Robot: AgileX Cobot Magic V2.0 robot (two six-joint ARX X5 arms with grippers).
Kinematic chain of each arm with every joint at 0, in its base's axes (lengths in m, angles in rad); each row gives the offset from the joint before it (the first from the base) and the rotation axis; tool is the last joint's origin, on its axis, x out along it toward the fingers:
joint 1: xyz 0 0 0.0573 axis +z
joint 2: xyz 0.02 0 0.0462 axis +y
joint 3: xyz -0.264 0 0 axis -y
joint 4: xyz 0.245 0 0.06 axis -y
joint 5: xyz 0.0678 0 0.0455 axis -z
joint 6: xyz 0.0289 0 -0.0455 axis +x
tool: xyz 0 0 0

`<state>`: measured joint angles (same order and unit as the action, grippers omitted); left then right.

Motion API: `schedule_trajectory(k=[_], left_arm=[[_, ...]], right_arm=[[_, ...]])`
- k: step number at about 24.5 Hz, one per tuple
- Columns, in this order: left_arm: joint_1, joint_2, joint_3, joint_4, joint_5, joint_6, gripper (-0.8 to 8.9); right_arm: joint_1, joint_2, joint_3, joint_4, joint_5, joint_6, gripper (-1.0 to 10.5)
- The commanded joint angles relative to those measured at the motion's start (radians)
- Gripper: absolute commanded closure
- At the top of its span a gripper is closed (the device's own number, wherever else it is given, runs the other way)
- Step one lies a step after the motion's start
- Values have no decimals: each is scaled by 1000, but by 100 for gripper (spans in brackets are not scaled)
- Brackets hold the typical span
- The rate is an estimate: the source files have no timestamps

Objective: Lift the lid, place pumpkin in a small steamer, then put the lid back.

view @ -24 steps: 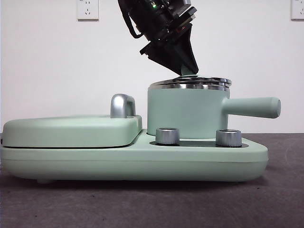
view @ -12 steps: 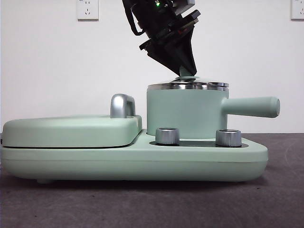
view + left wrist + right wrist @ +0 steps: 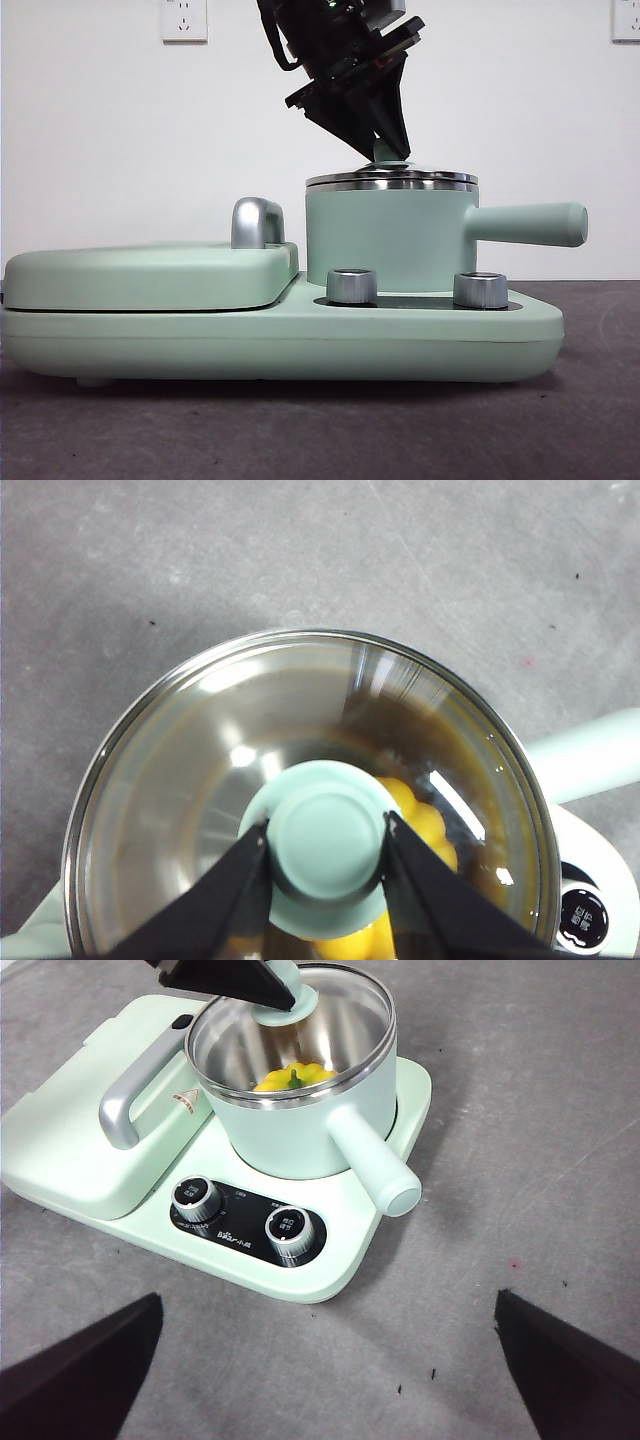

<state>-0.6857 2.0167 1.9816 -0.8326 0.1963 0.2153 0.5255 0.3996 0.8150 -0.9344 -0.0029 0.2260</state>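
While pinched, lid point(image 3: 391, 180) seemingly seated.

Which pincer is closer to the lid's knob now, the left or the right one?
Left. The left pincer grips the knob of the lid on the small steamer. The right pincer hangs open, well away from it.

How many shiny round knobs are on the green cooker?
2: the left knob and the right knob, side by side on the cooker's front panel below the small steamer.
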Motion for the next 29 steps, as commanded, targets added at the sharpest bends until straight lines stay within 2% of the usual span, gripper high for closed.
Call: schedule_trajectory(k=[1, 4, 5, 6, 8, 9, 10, 13, 17, 20, 23, 29], left_arm=[[-2, 9, 32, -2, -16, -24, 798], [-2, 9, 32, 0, -16, -22, 782], [-3, 9, 32, 0, -16, -23, 748], [-3, 9, 32, 1, -16, -23, 660], [-3, 8, 35, 2, -16, -43, 412], [-2, 2, 37, -5, -16, -64, 326], [-2, -7, 39, -19, -16, -78, 295], [-2, -71, 39, -101, -16, -88, 294], [-2, -207, 39, -288, -12, -124, 295], [-2, -325, 11, -391, -9, -130, 295], [0, -488, -115, -401, -9, -129, 295], [0, -775, -421, -351, -10, -143, 296]], right_arm=[[8, 2, 8, 7, 3, 10, 388], [8, 2, 8, 7, 3, 10, 388], [8, 2, 8, 7, 3, 10, 389], [8, 2, 8, 7, 3, 10, 388], [8, 2, 8, 7, 3, 10, 389], [8, 2, 8, 7, 3, 10, 388], [8, 2, 8, 6, 3, 10, 389], [8, 2, 8, 7, 3, 10, 388], [8, 2, 8, 6, -10, 10, 388], [8, 3, 8, 5, -70, 10, 388], [8, 3, 8, 6, -133, 10, 388], [8, 3, 8, 6, -156, 10, 388]])
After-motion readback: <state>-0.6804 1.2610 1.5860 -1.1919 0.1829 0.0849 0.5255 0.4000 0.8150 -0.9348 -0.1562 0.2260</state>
